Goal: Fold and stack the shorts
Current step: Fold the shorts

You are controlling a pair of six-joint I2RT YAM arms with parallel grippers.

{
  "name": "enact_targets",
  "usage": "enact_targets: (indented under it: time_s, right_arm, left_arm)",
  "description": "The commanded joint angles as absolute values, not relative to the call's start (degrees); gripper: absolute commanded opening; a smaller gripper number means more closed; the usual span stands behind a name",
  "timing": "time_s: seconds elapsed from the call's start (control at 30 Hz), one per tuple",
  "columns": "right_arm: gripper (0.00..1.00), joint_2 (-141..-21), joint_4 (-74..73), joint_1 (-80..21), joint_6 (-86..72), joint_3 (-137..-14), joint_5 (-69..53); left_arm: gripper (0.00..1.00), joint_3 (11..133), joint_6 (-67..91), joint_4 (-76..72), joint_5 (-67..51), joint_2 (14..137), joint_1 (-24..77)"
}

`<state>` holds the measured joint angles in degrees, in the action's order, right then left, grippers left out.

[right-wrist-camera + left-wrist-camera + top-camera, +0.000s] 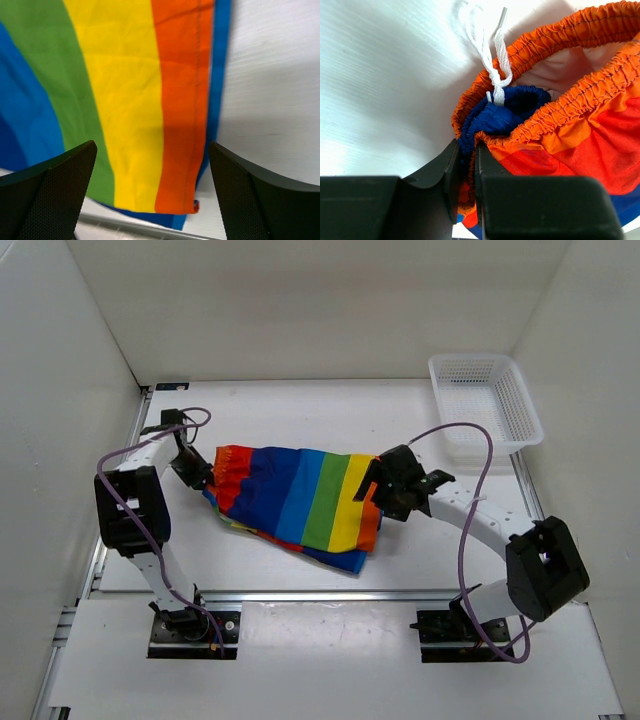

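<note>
Left fingers (451, 175) pinch the waistband of the shorts (300, 500) lying on the desk (300, 420), right fingers (60, 190) hang wide apart over their other end, hiding part of it, far from the white basket (485, 400).

The shorts (300, 502) show wide red, orange, yellow, green and blue stripes, beside a white mesh basket (523, 405).
</note>
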<state>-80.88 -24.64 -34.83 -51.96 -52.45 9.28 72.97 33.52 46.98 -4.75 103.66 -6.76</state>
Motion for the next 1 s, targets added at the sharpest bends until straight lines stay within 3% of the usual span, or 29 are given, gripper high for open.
enact_targets:
  time_s: [0.0,0.3,0.5,0.67,0.8,0.83,0.97]
  right_arm:
    - [0.96,-79.8,-18.8,-31.9,-53.9,-48.3,-2.9]
    - [0.86,-77.4,-12.9,-32.0,-57.1,-38.3,-9.5]
    - [0.71,-82.4,-9.5,-37.6,-59.4,-39.4,-10.4]
    - [0.42,-86.4,-11.7,-40.8,-59.2,-44.0,-7.8]
    - [0.05,-84.4,-19.4,-36.6,-54.2,-46.6,-0.5]
    - [0.0,-82.8,-21.9,-35.3,-51.7,-47.4,1.6]
    - [0.0,-80.2,-25.3,-27.3,-44.4,-48.0,5.1]
  left_arm:
    - [0.1,75.5,33.8,47.5,-4.9,103.5,-7.7]
    - [0.1,75.5,33.2,47.5,-5.4,104.1,-8.8]
    - [0.1,75.0,33.2,47.5,-4.9,104.1,-8.8]
    - [0.1,72.8,33.8,47.5,-4.9,102.0,-9.3]
    - [0.1,70.1,33.8,47.5,-4.9,99.6,-9.3]
    - [0.1,69.6,33.8,47.5,-4.9,99.0,-9.3]
    - [0.1,67.7,33.8,47.5,-6.2,97.1,-9.3]
